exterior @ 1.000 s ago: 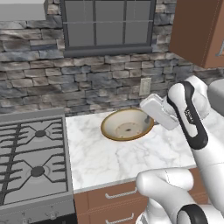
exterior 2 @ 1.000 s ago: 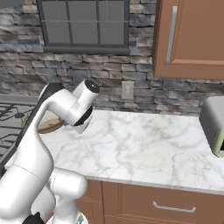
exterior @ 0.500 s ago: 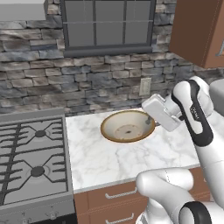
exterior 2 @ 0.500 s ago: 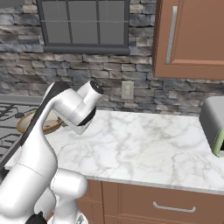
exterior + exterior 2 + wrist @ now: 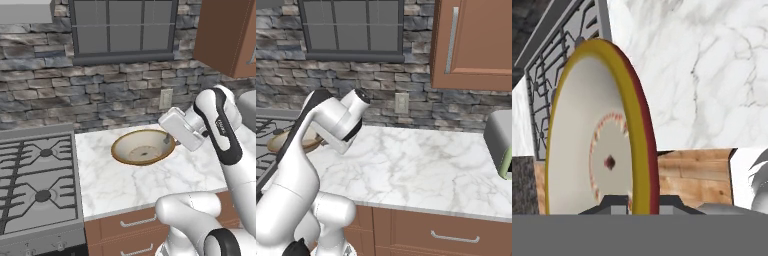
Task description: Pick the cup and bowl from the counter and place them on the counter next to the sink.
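Note:
The bowl (image 5: pixel 140 148) is round and shallow, cream inside with a golden-brown rim, and lies at the back of the white marble counter (image 5: pixel 120 185) beside the stove. My gripper (image 5: pixel 166 140) is shut on its right rim. In the hand view the bowl (image 5: pixel 587 150) stands edge-on, its yellow rim pinched between my fingertips (image 5: pixel 631 202). From the right base view a slice of the bowl (image 5: pixel 286 141) shows behind my arm. I cannot tell whether it rests on the marble or hangs just above it. The cup is out of view.
A grey gas stove (image 5: pixel 35 180) borders the counter on the left. A toaster (image 5: pixel 501 145) stands at the counter's far right. A stone wall with an outlet (image 5: pixel 401 102) runs behind, and a wooden cabinet (image 5: pixel 471 45) hangs above. Brown drawers (image 5: pixel 446 232) lie below.
The hand has shifted only slightly, and the bowl stays in its grip at about the same spot.

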